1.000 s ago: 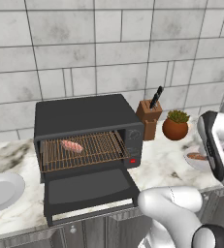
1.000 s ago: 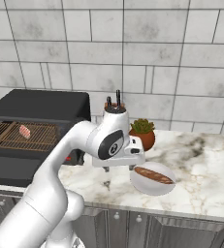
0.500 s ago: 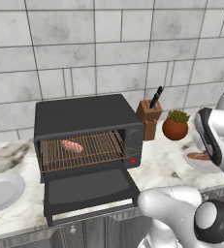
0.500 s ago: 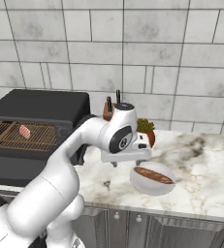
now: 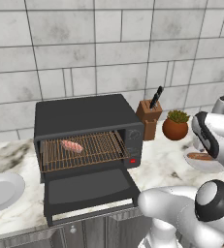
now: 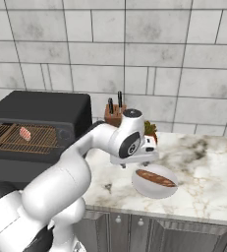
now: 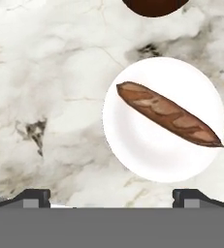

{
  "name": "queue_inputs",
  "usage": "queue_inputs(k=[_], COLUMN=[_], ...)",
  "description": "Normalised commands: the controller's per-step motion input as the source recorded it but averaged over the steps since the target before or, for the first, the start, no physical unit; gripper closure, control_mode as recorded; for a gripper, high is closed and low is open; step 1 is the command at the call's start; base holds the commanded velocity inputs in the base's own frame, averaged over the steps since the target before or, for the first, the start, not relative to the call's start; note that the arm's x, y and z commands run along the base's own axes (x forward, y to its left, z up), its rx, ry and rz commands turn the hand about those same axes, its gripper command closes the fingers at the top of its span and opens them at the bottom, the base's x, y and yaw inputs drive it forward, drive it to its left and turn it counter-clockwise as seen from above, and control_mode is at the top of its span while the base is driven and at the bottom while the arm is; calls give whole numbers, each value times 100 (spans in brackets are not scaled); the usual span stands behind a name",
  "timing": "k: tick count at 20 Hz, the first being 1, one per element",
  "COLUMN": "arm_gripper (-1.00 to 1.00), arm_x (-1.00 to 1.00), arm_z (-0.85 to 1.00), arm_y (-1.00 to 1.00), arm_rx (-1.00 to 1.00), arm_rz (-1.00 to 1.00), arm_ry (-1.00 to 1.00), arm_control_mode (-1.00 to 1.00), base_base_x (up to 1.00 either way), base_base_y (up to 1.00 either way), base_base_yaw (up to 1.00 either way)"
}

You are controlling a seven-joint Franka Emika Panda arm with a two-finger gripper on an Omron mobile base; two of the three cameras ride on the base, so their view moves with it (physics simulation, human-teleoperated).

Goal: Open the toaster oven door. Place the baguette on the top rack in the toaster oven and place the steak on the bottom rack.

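Observation:
The black toaster oven [image 5: 84, 118] stands on the counter with the toaster oven door [image 5: 87, 188] folded down flat. The pink steak [image 5: 72, 145] lies on a copper wire rack inside, and the right base view has the steak [image 6: 24, 133] too. The brown baguette [image 7: 169, 114] rests in a white bowl [image 7: 133, 150] on the marble, to the oven's right; the same baguette [image 6: 156, 178] lies just right of and below my hand. My gripper [image 7: 112, 198] hovers above the counter beside the bowl, open and empty, with a fingertip [image 7: 33, 196] at each side.
A wooden knife block [image 5: 150, 118] and a potted plant [image 5: 175, 125] stand behind the bowl near the tiled wall. A white plate [image 5: 2, 191] sits left of the oven. The plant's pot [image 7: 154, 6] shows beyond the bowl in the hand view.
The hand has swung a little to the right, closer to the bowl with the baguette. The jaws stay open; oven, steak and bowl have not moved.

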Motion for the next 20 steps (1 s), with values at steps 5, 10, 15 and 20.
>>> queue_inputs(k=[5, 10, 15, 20], arm_gripper=[-100, -100, -100, -100], arm_x=[25, 25, 7, 11], arm_z=[-31, -21, -27, -16], arm_y=[-13, -14, -20, -19], arm_rx=[-8, -9, -1, 0], arm_rz=[0, 1, 6, 5], arm_ry=[-3, 2, 0, 0], arm_control_mode=[-100, -100, -100, -100], base_base_x=[0, 0, 0, 0], base_base_y=[0, 0, 0, 0], base_base_yaw=[0, 0, 0, 0])
